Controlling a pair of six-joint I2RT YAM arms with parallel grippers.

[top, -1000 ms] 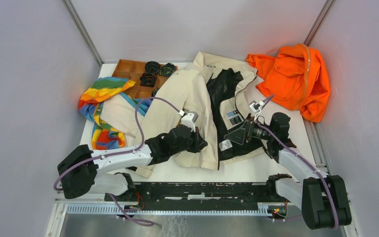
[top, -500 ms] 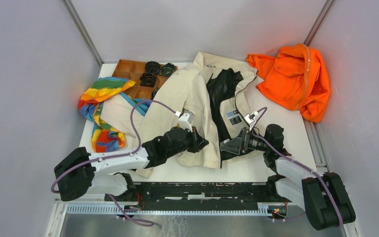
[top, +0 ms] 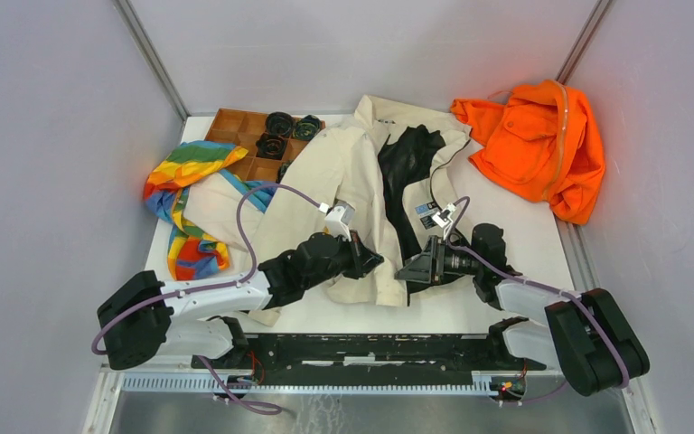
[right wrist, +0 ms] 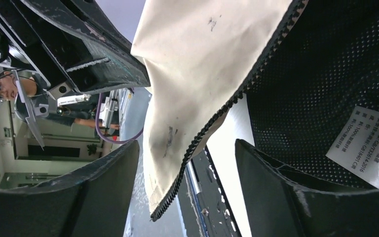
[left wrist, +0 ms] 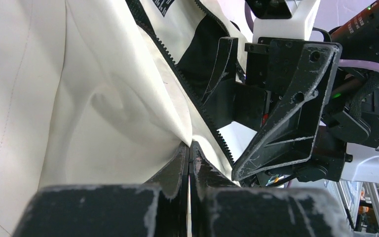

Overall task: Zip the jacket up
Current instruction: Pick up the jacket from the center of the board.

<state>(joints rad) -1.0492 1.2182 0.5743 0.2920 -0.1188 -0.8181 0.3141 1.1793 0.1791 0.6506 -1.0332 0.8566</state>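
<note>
Jacket. Lies open on the desk, cream cloth and black lining both showing, right at the fingers of both arms. Left fingers: pressed together, pinching the cream front edge just beside the zipper teeth. Right fingers: spread wide, tips facing the left ones, with a toothed zipper edge hanging in between them.
</note>
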